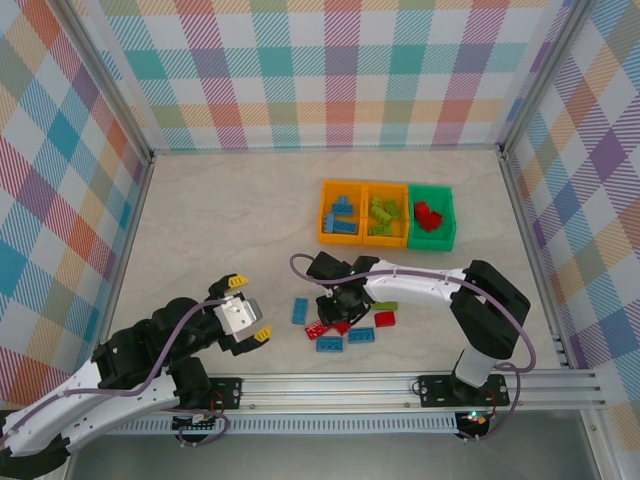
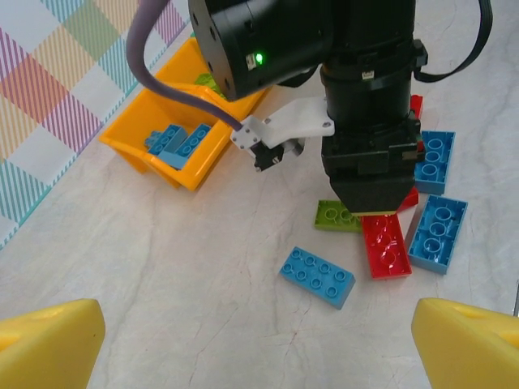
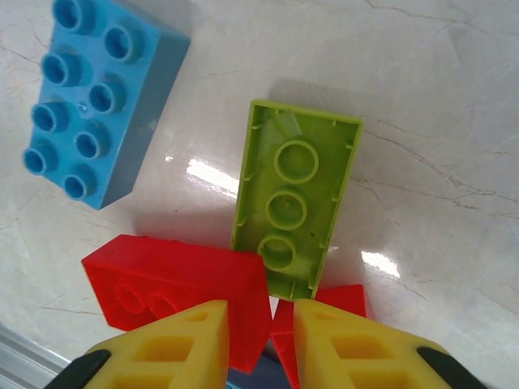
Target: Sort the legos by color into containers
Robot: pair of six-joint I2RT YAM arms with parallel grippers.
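My right gripper (image 3: pixel 259 340) stands low over a cluster of legos, its yellow fingers (image 3: pixel 174 348) close together on the corner of a tilted red lego (image 3: pixel 178 296). A second red lego (image 3: pixel 336 304) touches the other finger. Just ahead lie an upside-down lime green lego (image 3: pixel 296 198) and a blue lego (image 3: pixel 101 101). My left gripper (image 1: pixel 250 312) hovers open to the left of the cluster with nothing between its pads (image 2: pixel 53 344); a blue lego (image 2: pixel 318 277) lies ahead of it. At the back stand the containers: an orange bin (image 1: pixel 324 212) with blue legos, an orange bin (image 1: pixel 367 213) with green ones, a green bin (image 1: pixel 448 215) with red ones.
More loose legos lie round the right gripper (image 1: pixel 335 308): blue ones (image 1: pixel 300 310) (image 1: pixel 329 344) (image 1: pixel 361 335), a red one (image 1: pixel 384 319) and a green one (image 1: pixel 384 305). Checked walls enclose the table on three sides. A metal rail (image 1: pixel 400 385) runs along the near edge.
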